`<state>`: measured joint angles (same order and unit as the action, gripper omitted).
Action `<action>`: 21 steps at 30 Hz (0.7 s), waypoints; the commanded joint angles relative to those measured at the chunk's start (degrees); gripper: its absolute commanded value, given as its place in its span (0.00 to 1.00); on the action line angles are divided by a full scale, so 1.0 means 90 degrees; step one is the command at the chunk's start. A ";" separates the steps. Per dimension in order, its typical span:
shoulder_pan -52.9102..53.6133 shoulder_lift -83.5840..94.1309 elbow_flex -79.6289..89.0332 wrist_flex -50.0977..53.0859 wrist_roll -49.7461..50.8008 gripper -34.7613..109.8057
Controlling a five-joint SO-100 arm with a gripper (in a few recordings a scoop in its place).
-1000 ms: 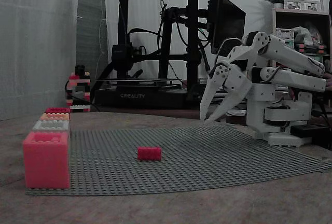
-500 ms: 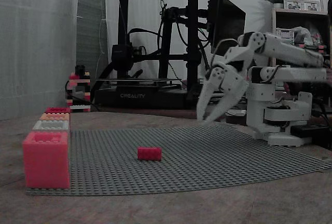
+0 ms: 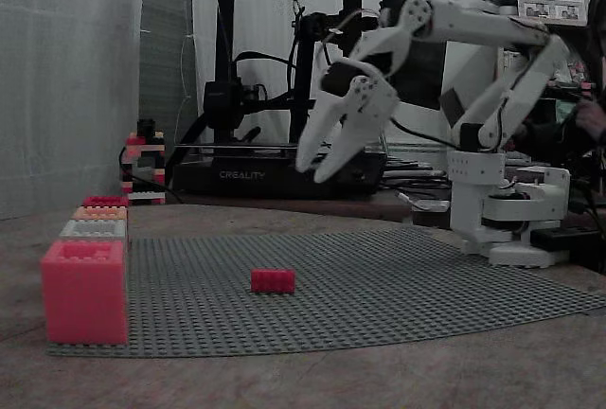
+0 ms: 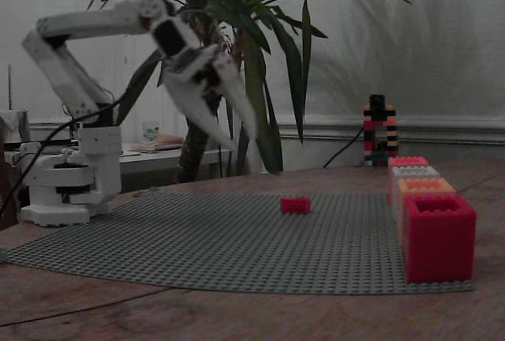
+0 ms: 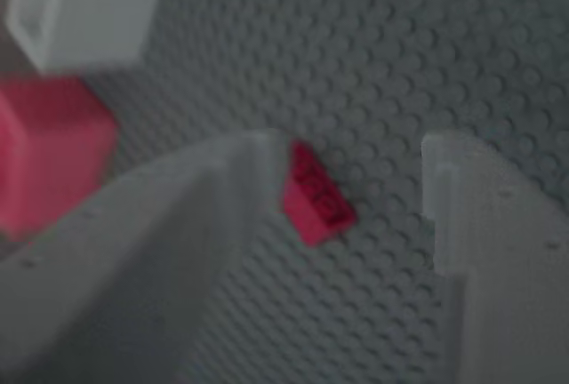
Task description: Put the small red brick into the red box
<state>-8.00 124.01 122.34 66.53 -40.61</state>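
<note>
the white gripper (image 3: 311,170) is hanging in the air with its two fingers (image 5: 142,251) spread apart and nothing between them, the tips pointing down toward the grey studded baseplate (image 3: 398,286). in a fixed view the gripper (image 4: 241,132) is sitting well above the mat, to the left of the small red brick (image 4: 295,205) and apart from it. in the wrist view the small red brick (image 5: 317,196) is showing in the gap between the fingers, close against the edge of the left finger in the picture, though the blur is making it hard to tell more.

the small red brick (image 3: 272,280) is lying flat on the baseplate, near the middle of the mat, untouched and well apart from the boxes. the red box (image 4: 438,234) is standing at the near corner of the mat in a fixed view, at the front of a row of boxes running away from the camera, with a pale orange box (image 4: 424,188) just behind it. in the other fixed view the red box (image 3: 84,291) is sitting at the left edge of the mat.

the white arm (image 3: 492,35) is reaching out from its base (image 3: 511,210) at the mat's far side. a black 3d printer (image 3: 284,78) is standing behind the table, and a leafy plant (image 4: 252,49) is rising behind the arm.
</note>
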 commanded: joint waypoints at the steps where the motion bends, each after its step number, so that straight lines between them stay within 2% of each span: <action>1: -0.0430 -0.1133 -0.1396 0.0264 -0.0781 0.38; 11: -0.1133 -0.4482 -0.4316 0.1094 -0.1104 0.41; 21: -0.1582 -0.5732 -0.5342 0.1260 -0.1113 0.42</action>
<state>-19.51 70.84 79.45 77.70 -50.27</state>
